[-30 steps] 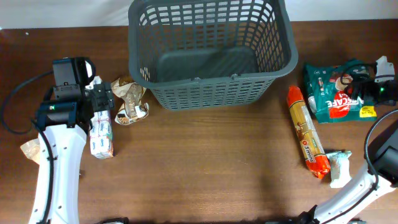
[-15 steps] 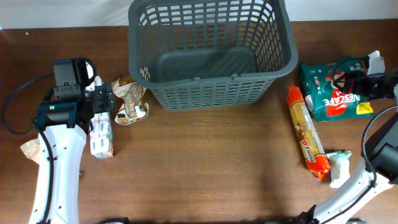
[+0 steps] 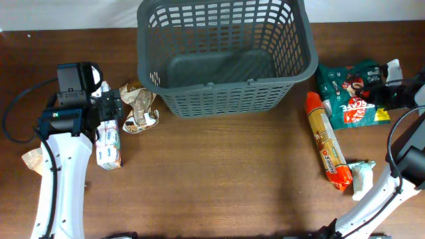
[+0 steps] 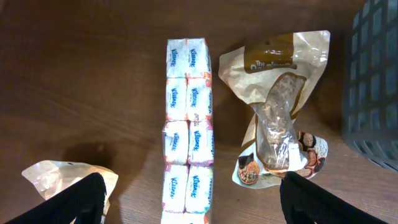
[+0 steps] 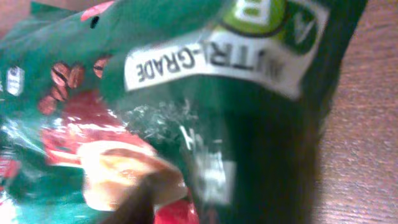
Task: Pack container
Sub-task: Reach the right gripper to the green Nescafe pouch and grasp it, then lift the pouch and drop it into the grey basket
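The container (image 3: 226, 101), a big dark grey lattice basket, stands empty at the table's far centre. At the far right, my right gripper (image 3: 383, 90) is shut on a green coffee bag (image 3: 348, 94), which lies tilted just right of the basket. That bag (image 5: 155, 93) fills the right wrist view in a blur and hides the fingers. On the left, my left gripper (image 3: 108, 110) stands open above a long white tissue pack (image 4: 186, 124), one finger on each side of its near end and nothing between the pads.
A clear brown snack bag (image 3: 139, 110) lies between the tissue pack (image 3: 108, 147) and the basket. An orange spaghetti pack (image 3: 327, 143) and a small white packet (image 3: 362, 179) lie at the right. A crumpled beige wrapper (image 3: 31, 160) sits at the left edge.
My right gripper has closed on the coffee bag, and gripper and bag have shifted left towards the basket, the bag tilting. The left arm has not moved.
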### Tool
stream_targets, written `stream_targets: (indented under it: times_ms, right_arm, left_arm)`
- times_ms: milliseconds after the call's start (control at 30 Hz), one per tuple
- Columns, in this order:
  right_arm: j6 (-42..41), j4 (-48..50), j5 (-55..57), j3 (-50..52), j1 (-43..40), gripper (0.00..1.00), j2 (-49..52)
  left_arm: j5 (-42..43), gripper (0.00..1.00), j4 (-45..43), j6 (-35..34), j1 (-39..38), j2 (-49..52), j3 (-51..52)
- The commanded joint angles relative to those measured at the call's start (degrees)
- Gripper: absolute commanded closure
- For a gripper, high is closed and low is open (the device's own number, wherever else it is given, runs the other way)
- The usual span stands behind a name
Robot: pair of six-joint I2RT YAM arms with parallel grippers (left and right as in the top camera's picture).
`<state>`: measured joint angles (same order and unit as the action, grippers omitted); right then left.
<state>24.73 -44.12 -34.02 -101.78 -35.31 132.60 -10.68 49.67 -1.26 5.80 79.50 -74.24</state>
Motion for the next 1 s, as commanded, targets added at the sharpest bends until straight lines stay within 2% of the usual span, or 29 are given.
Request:
stream_targets:
  times_ms: [0,67,233,433,633,800,967]
  right_arm:
    - [0.31,-0.98,4.28,1.27,0.81,0.96,4.72]
    - [-0.59,-1.81,4.28,1.27,0.81,0.96,4.72]
    - [-9.25,-4.59,5.07,0.0,0.5,0.96,4.0]
    - [-8.72,-15.17,3.19,-11.56,0.33,0.96,-0.28]
    - [-9.2,-27.47,3.43,-31.36,1.2,0.96,-4.76]
    - [-9.2,-38.4,3.63,-52.7,3.63,0.96,-5.18]
    - [-12.35,-41.38,3.82,-75.36,8.33,0.96,-5.38]
  left_arm:
    - [0.85,0.16,0.04,0.9,0.26,0.31,0.15]
    - [0.85,0.17,0.04,0.9,0.26,0.31,0.15]
    - [0.85,0.16,0.02,0.9,0.26,0.31,0.15]
    - [0.83,0.16,-0.15,0.92,0.26,0.31,0.15]
    - [0.85,0.16,-1.29,0.9,0.26,0.31,0.15]
    - [0.85,0.16,-2.25,0.92,0.26,0.31,0.15]
    - [0.85,0.16,-2.62,0.9,0.26,0.31,0.15]
